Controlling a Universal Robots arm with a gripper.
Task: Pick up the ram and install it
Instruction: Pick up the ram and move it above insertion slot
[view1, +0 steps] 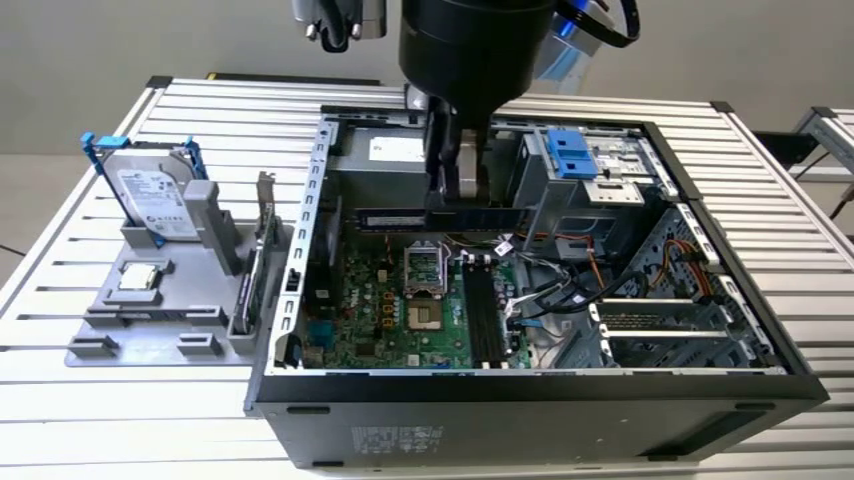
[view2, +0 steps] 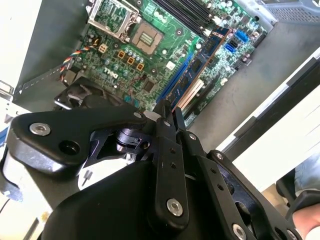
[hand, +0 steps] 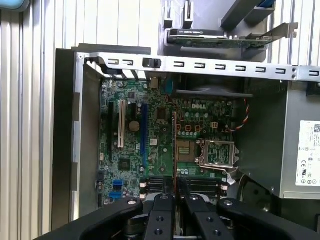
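Fingers (view1: 439, 185) are clamped on the ram (view1: 387, 218), pinching it near mid-length by its upper edge. The ram hangs level inside the case (view1: 534, 395), at the centre of the exterior view. It is above the motherboard (view1: 374, 310), over the CPU socket (view1: 419, 268), and as far as I can judge it touches nothing below. The slots (view1: 483, 318) lie lower in the frame, a little toward the exterior view's right, apart from the ram.

Orientation: the ram runs across the frame, while the slots run up and down it. The second wrist view agrees, with the ram (view2: 202, 60) jutting from the fingers (view2: 164, 125) crosswise to the slots (view2: 182, 10). In the first wrist view the ram (hand: 174, 145) is edge-on, a thin line ahead of the fingers (hand: 161, 212).

My judgement:
- **Grip:** it looks centred, which is good for an even push.
- **Alignment:** the long edge must lie parallel to one slot, so I reckon on roughly a quarter turn at the wrist.
- **Approach:** hold the board upright, centre it over the slot, and bring it straight down with both ends meeting together.
- **Unknowns:** the notch side and the latch positions are too small to tell, so I would verify both before committing any force.
- **Hazards:** the cables (view1: 561, 290) beside the slots could snag, and the board could slip in the pinch under load.
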